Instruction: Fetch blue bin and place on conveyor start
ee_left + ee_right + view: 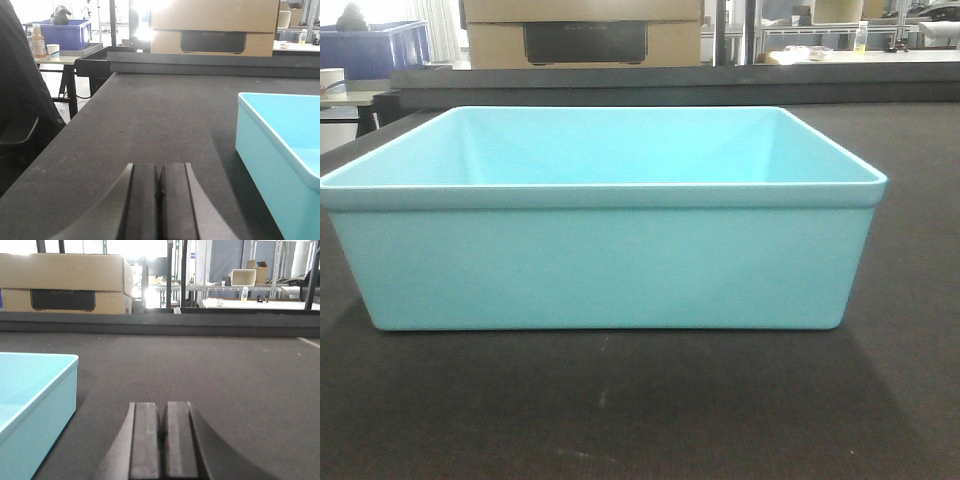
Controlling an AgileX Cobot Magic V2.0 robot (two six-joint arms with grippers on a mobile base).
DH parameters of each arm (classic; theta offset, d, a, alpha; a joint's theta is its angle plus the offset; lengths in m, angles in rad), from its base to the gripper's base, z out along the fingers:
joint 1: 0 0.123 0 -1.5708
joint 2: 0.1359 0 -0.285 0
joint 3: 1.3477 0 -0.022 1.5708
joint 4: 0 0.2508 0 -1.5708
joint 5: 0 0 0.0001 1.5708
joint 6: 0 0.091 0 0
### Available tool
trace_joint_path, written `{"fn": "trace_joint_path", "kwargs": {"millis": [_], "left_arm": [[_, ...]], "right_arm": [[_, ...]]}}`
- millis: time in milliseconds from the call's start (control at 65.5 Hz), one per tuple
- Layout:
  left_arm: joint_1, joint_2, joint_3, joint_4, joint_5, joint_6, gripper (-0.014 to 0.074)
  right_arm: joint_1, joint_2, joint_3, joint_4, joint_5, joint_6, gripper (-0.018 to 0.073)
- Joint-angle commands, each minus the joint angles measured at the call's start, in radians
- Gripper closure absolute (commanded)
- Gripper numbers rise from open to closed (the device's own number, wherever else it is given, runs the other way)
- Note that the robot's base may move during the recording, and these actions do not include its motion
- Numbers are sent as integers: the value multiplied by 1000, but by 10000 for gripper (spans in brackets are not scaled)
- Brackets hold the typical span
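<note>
So the blue bin (605, 235) sits flat on the conveyor start (640, 410); left gripper (159, 192) and right gripper (163, 432) flank it, pads pressed together, holding nothing; I'd worry a careless swing inward nudges it crooked or off.

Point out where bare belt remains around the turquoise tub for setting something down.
Bare dark charcoal belt lies in front of the light turquoise plastic tub, on its left ahead of the shut left gripper, and on its right ahead of the shut right gripper. Nowhere crowded.
</note>
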Motion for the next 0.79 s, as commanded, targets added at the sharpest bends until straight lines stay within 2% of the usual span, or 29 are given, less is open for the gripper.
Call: {"fn": "trace_joint_path", "kwargs": {"millis": [0,778], "left_arm": [[2,-5,-2,-4,-18,3,707],[2,-5,-2,-4,-18,3,707]], "right_arm": [[-4,-8,3,4,-2,-10,721],[-4,-8,3,4,-4,-10,721]]}}
